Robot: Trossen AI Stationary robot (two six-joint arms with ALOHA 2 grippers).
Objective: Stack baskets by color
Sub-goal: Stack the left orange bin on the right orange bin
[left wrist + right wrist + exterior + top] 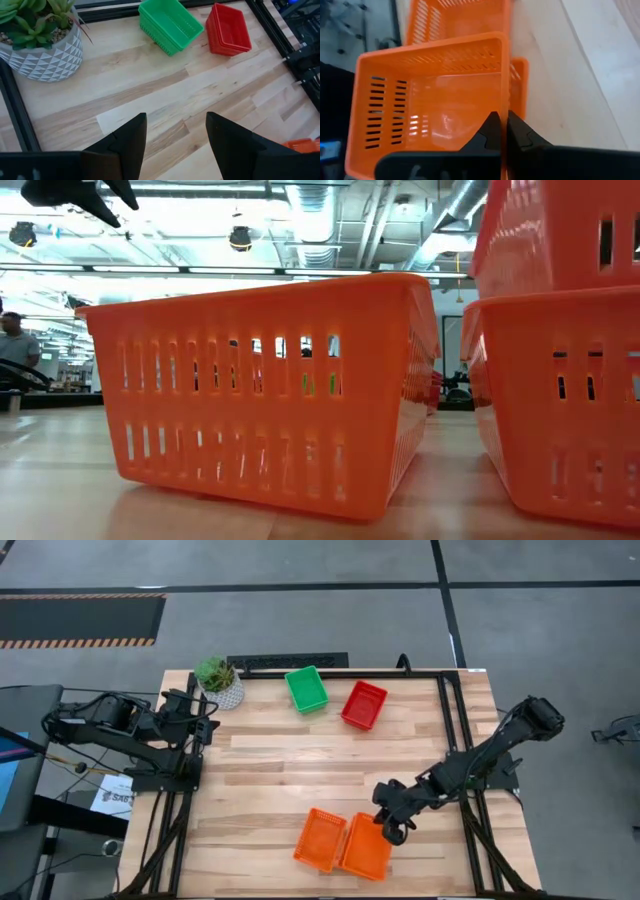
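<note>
right gripper (501,131) is pinching the rim of an orange plastic mesh basket (432,95), nesting it tilted into another at the table's (270,775) near edge. thin-wall grip risks slipping. left gripper (176,131) is idling, fingers spread.

Right arm stretches across toward the table's near edge, right gripper (392,824) pinched tight, fingers (492,131) together. Left arm sits folded at the far-left corner, left gripper (175,137) half open.

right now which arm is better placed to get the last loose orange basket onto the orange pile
Right. The right end effector is shut on the rim of the upper orange basket, directly beside the loose orange basket. The left end effector waits open by the plant, at the table's far corner.
</note>
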